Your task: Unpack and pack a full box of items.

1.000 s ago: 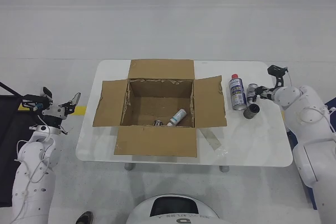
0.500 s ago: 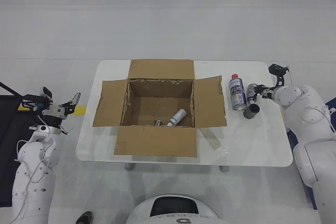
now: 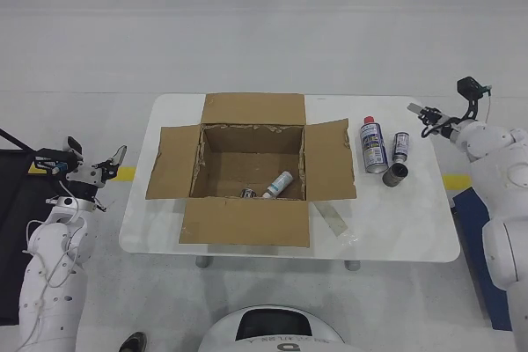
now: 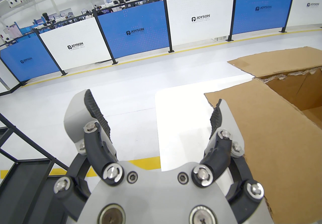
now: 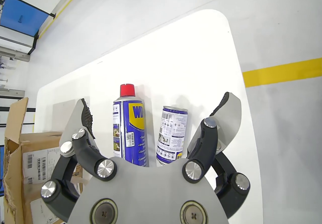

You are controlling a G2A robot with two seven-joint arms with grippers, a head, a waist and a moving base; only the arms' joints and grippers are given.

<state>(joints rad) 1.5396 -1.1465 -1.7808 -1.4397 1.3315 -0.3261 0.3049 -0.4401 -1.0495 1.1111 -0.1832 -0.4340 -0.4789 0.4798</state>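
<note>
Counted 3 cans (image 3: pixel 373 143) out on the table (image 3: pixel 396 229), right of the box (image 3: pixel 251 114); saw 2 items (image 3: pixel 279 184) left inside. Found right gripper (image 5: pixel 156 104) spread, empty, right of those cans; left gripper (image 4: pixel 153 109) spread too, off table's left.

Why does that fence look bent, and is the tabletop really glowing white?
Left wrist view: the wide lens bows the fence panels, and light glares off the table, washing it white. Right wrist view: the spray can and small can cast faint shadows on it.
</note>
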